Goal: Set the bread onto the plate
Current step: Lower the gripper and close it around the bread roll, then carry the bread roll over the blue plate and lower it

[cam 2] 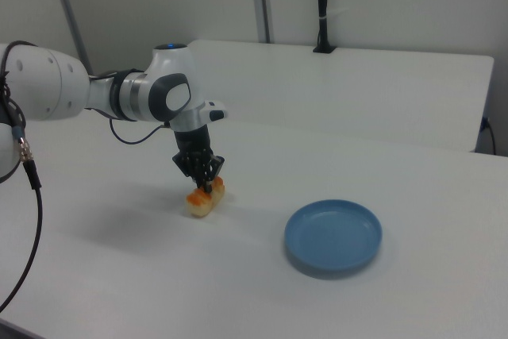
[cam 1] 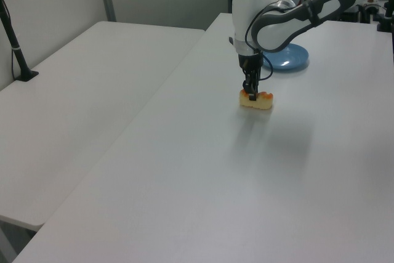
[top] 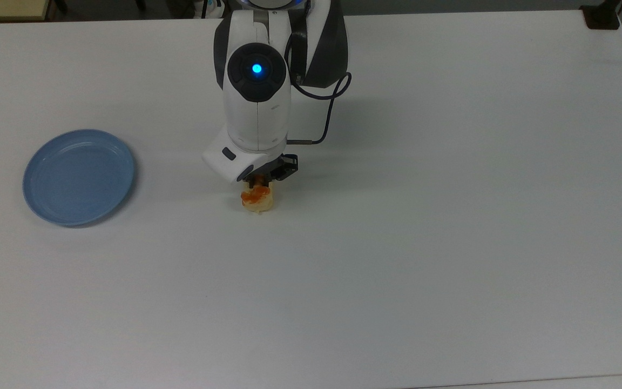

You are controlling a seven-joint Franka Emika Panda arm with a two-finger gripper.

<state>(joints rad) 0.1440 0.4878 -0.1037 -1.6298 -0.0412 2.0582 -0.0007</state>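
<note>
The bread (top: 257,200) lies on the white table (top: 424,216), a pale-yellow loaf with orange glazed bumps (cam 2: 198,203). My gripper (cam 2: 209,186) points straight down onto its middle, fingers pressed in against its sides, so it is shut on the bread (cam 1: 263,100). In the top view the arm's white hand hides the bread's far half and most of the gripper (top: 262,183). The light-blue plate (top: 79,176) sits bare at the top view's left, well apart from the bread. In the left view the plate (cam 1: 290,60) lies behind the arm; in the right view the plate (cam 2: 334,236) is right of the bread.
A second white table (cam 1: 80,90) adjoins this one across a narrow gap. A black post (cam 2: 321,5) stands on it, its base (top: 602,16) at that table's far edge. A dark cable (top: 324,116) loops beside the wrist.
</note>
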